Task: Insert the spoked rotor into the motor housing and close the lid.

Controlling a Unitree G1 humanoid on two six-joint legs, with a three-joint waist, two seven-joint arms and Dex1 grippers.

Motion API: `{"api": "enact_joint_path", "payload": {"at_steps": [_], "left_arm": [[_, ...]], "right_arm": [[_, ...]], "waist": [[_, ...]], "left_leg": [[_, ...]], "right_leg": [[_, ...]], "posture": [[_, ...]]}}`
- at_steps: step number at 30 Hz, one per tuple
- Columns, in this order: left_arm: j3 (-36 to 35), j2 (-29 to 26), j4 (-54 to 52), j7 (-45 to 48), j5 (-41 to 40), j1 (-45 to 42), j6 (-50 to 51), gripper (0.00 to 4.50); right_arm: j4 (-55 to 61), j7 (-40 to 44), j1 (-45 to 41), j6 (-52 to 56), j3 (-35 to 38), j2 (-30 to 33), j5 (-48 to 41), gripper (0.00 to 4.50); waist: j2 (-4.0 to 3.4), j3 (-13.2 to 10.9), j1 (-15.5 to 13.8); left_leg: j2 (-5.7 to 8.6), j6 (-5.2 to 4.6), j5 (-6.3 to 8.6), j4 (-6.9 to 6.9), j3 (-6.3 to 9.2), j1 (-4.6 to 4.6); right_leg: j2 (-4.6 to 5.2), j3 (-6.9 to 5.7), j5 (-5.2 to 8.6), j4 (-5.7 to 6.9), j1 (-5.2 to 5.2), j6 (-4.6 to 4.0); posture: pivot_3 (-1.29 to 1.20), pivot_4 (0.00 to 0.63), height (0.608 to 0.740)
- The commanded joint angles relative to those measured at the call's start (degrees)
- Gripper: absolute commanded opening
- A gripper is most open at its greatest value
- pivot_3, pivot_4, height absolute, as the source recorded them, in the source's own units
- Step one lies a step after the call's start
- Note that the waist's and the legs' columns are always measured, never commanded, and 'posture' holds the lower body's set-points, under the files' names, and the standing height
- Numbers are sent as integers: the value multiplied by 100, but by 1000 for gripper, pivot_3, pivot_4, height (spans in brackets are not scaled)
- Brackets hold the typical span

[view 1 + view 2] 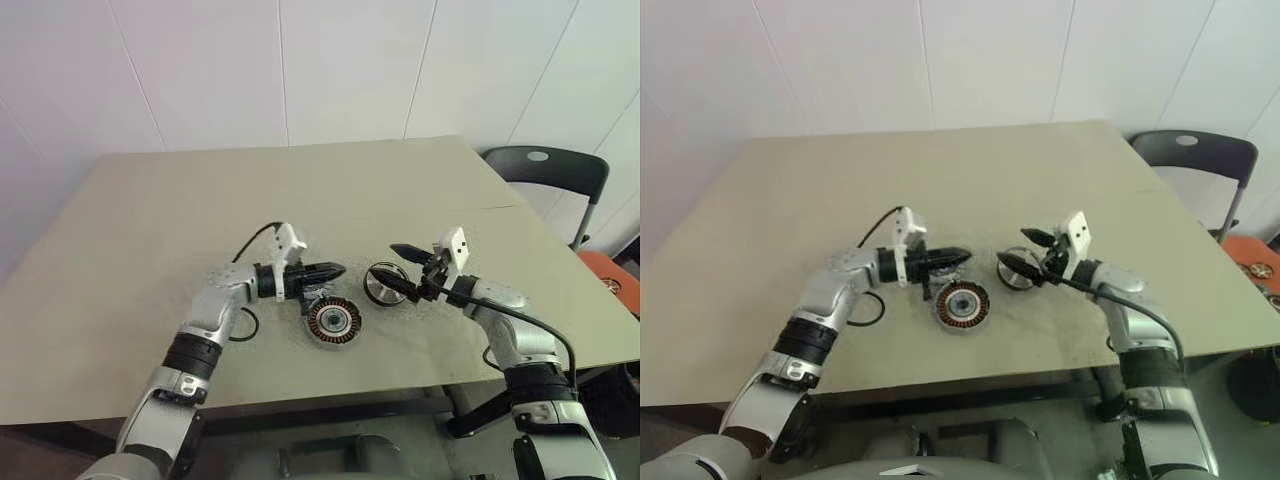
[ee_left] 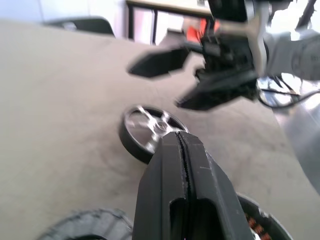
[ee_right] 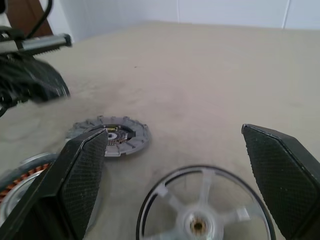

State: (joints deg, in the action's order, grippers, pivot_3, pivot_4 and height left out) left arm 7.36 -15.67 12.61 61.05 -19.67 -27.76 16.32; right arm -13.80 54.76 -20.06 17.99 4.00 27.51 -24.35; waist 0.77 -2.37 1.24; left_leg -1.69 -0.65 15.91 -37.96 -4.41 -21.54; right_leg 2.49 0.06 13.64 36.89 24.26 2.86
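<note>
The motor housing (image 1: 333, 320), a dark disc with copper windings around a silver hub, lies flat on the table. Just right of it the spoked rotor (image 1: 383, 284) sits tilted on the tabletop. My right gripper (image 1: 386, 262) is open, its two fingers held level well above the rotor (image 3: 202, 210) without touching it. My left gripper (image 1: 336, 270) is shut and empty, pointing level toward the right gripper, above the housing's far edge. The lid (image 3: 111, 136), a flat grey disc with a dark centre, lies on the table under the left gripper.
A black chair (image 1: 545, 168) stands beyond the table's right corner, with an orange object (image 1: 611, 272) on the floor nearby. A black cable (image 1: 245, 325) loops beside my left forearm. The beige table (image 1: 200, 220) has its front edge close below the parts.
</note>
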Motion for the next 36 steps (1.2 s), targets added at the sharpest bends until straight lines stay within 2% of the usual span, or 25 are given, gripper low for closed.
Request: {"api": "enact_joint_path", "payload": {"at_steps": [1,8,13,17,21,26,33,36], "left_arm": [[-191,-196,-758,-36,-245,560,75,33],[-398,-502,-1449,-488,-266,1500,72,33],[-423,-483,-1651,-686,-335,1748,63,33],[-408,-459,-1738,-760,-345,1845,50,33],[-418,-465,-1757,-785,-351,1868,42,33],[-482,-503,-1710,-810,-344,1781,-30,33],[-455,-538,-1566,-804,-303,1670,-112,33],[-442,-531,-1485,-833,-247,1602,-194,33]], "right_arm": [[107,-195,66,659,307,301,-162,4500],[320,-639,166,2076,685,553,-513,4500],[8,-978,-176,3506,841,739,-801,4500],[-472,-1565,-632,4437,1088,650,-875,4500],[-560,-1852,-779,4930,1290,345,-1057,4500],[-720,-2519,-998,5493,1942,-343,-1315,4500],[-232,-2600,-1120,6230,1960,-961,-1726,4500],[-352,-2914,-1288,6203,2116,-1353,-1704,4500]], "waist": [[0,0,-8],[0,-1,-18],[-1,-1,-18],[-1,-1,-17],[0,-1,-11],[2,1,82],[1,0,165],[-1,0,175]], "left_leg": [[0,-1,1,1,0,0],[-5,0,0,-6,1,8],[-3,0,0,-7,-3,2],[-3,0,1,-6,-4,-1],[-4,-1,1,-3,-1,-1],[-11,-1,1,-2,-1,3],[-16,-1,1,5,2,6],[-18,-1,1,8,3,4]], "right_leg": [[0,0,0,0,0,1],[-1,-1,14,7,0,11],[5,0,14,-2,0,11],[4,0,3,-5,2,-7],[-1,-1,5,-6,2,-3],[-8,-1,13,-4,1,13],[-14,-1,12,1,3,15],[-16,-1,12,4,7,15]], "posture": [[0,0,740],[0,0,740],[0,0,740],[0,0,740],[0,0,740],[0,0,740],[0,0,740],[0,0,740]]}}
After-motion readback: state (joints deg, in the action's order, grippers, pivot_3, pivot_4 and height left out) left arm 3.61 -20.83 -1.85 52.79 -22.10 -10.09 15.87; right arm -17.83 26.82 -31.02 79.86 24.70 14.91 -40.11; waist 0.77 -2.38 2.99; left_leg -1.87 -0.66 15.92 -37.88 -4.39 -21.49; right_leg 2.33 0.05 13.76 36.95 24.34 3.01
